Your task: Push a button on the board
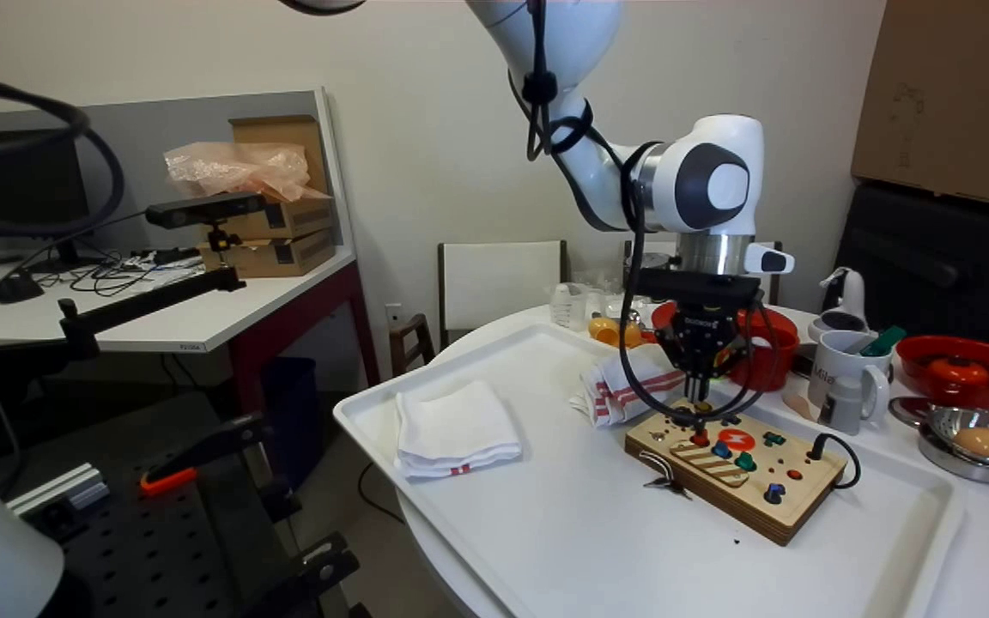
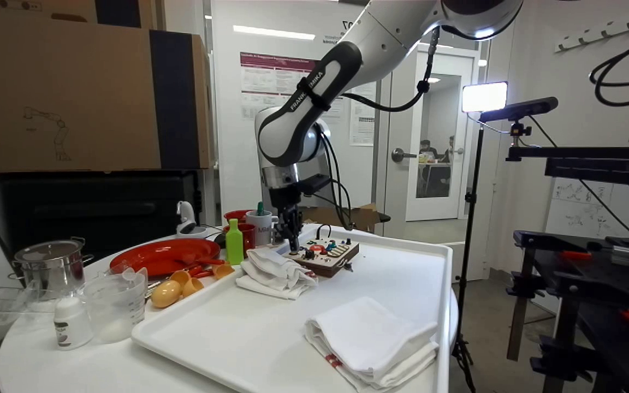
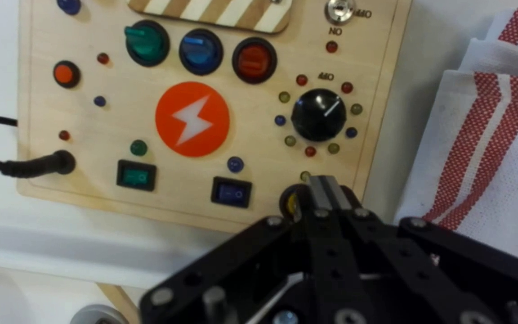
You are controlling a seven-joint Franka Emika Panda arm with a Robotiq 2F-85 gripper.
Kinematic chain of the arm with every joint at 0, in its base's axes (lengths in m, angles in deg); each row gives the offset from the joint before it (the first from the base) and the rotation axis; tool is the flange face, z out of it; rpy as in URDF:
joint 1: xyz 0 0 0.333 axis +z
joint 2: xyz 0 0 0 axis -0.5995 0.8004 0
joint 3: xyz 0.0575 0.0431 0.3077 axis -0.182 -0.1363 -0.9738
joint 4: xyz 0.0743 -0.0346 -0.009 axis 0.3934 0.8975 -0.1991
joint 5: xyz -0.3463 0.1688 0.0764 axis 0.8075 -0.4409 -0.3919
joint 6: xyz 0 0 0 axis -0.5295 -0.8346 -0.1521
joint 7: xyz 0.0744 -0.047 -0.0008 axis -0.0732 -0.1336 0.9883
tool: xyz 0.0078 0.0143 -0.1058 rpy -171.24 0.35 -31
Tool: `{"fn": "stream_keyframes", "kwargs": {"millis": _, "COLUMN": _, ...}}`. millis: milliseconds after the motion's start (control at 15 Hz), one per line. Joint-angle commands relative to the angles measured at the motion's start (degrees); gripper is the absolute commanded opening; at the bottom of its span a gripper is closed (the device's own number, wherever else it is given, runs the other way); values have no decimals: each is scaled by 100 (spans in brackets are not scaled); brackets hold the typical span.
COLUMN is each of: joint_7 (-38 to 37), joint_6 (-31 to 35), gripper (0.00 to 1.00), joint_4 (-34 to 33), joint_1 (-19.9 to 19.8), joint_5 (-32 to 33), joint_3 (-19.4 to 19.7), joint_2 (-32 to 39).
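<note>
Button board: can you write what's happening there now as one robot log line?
gripper: closed, at yellow button | press: cannot tell | wooden button board: flat on white tray | red-striped cloth: beside board

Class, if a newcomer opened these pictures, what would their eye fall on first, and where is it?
Most likely the white arm, hanging over the tray with its closed gripper over a yellow button on the board. Next, probably the red-orange lightning disc near the board's middle. Then perhaps the red dish on the table, outside the tray, in an exterior view.
</note>
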Motion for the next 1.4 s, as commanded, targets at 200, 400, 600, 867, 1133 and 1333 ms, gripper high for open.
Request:
{"fn": "stream_keyframes", "kwargs": {"millis": 200, "joint_7": -201, "joint_6": -114, "gripper": 0, "joint_4": -583, "joint_1": 26, "joint_5": 28, "joint_3": 80, "joint_2": 319}}
{"fn": "stream_keyframes", "kwargs": {"millis": 400, "joint_7": -219, "joint_6": -132, "gripper": 0, "joint_4": -679, "joint_1": 30, "joint_5": 43, "joint_3": 104, "joint_2": 367}}
{"fn": "stream_keyframes", "kwargs": {"millis": 600, "joint_7": -218, "joint_6": -144, "gripper": 0, "joint_4": -705, "joint_1": 31, "joint_5": 45, "joint_3": 115, "joint_2": 400}}
{"fn": "stream_keyframes", "kwargs": {"millis": 867, "joint_7": -231, "joint_6": -146, "gripper": 0, "joint_4": -678, "joint_1": 41, "joint_5": 46, "joint_3": 120, "joint_2": 399}}
{"fn": "stream_keyframes", "kwargs": {"millis": 1133, "joint_7": -251, "joint_6": -158, "gripper": 0, "joint_4": -691, "joint_1": 55, "joint_5": 52, "joint_3": 125, "joint_2": 405}}
{"fn": "stream_keyframes", "kwargs": {"millis": 1333, "joint_7": -258, "joint_6": -180, "gripper": 0, "joint_4": -682, "joint_1": 77, "joint_5": 63, "joint_3": 127, "joint_2": 415}}
